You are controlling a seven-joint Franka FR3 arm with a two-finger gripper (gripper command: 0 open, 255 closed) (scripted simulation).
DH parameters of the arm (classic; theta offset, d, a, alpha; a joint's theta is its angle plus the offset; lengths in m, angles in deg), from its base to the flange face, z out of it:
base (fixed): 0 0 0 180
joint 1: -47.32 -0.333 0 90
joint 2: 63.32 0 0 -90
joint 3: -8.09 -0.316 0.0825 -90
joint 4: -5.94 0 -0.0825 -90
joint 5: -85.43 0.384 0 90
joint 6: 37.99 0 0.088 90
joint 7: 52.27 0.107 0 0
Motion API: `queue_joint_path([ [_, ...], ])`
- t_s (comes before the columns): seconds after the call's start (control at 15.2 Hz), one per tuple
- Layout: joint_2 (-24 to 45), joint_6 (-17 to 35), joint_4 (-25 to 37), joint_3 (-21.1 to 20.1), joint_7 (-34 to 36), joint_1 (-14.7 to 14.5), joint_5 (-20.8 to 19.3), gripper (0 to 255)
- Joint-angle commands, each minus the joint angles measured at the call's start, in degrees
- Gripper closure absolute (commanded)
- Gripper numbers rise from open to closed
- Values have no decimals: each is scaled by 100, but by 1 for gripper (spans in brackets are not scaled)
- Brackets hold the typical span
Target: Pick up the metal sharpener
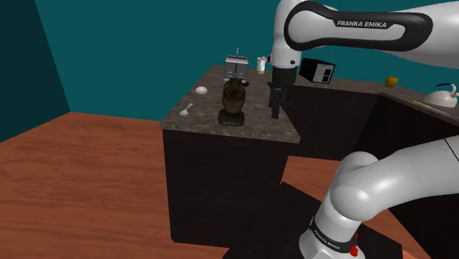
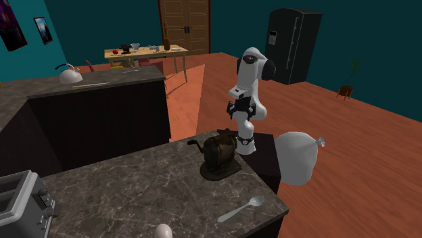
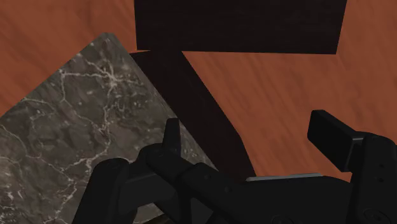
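Approach step. The black two-finger hand (image 1: pixel 276 112) hangs open and empty above the edge of the dark marble-topped bench (image 1: pixel 257 126). The dark bronze-coloured crank sharpener (image 1: pixel 233 103) stands upright on the bench nearby. Next move, as judged: centre over the sharpener, descend, close.

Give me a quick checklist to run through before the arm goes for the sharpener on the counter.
1. Open claw: ok, the fingers stand apart.
2. Empty claw: ok, nothing sits between the fingers.
3. Upright sharpener on the counter: ok.
4. Alignment of claw over sharpener: not ok, it hangs off to the shoulder view's right, near the counter's edge.
5. Room around the sharpener: ok, the spoon lies apart from it.
6. Best spot to clasp on the sharpener: cannot tell.
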Motion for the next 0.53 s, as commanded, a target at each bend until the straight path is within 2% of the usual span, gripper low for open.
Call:
queue_joint_path([
  [0.0,0,0,0,0,0,0,0,0],
  [0.46,1328,271,1148,662,-1137,-41,-361,0],
])
